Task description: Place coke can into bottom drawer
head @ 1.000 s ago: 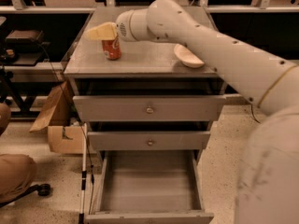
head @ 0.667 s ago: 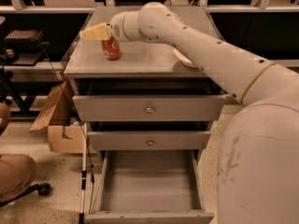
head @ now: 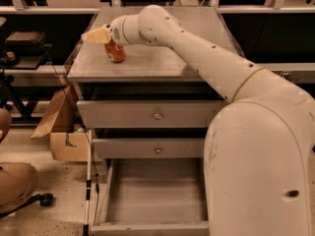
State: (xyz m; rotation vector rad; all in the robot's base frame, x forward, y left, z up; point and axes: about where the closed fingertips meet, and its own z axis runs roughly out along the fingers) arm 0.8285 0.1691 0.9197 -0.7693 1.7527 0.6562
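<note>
The coke can (head: 115, 52) is red-orange and stands upright on the grey cabinet top (head: 162, 58), near its left front corner. My gripper (head: 96, 35) has yellowish tips. It hovers just above and to the left of the can's top, reaching past it toward the cabinet's left edge. My white arm crosses the cabinet top from the right. The bottom drawer (head: 157, 191) is pulled open under the two upper drawers, and its grey tray holds nothing.
The two upper drawers (head: 157, 115) with round knobs are closed. A cardboard box (head: 61, 132) and a thin white pole (head: 88, 181) stand on the floor left of the cabinet. A person's knee (head: 15, 186) and a chair wheel (head: 47, 199) are at lower left.
My arm has swung to the left and nearer the camera. The gripper has moved left over the can. The white bowl at the right of the cabinet top is now hidden behind my arm.
</note>
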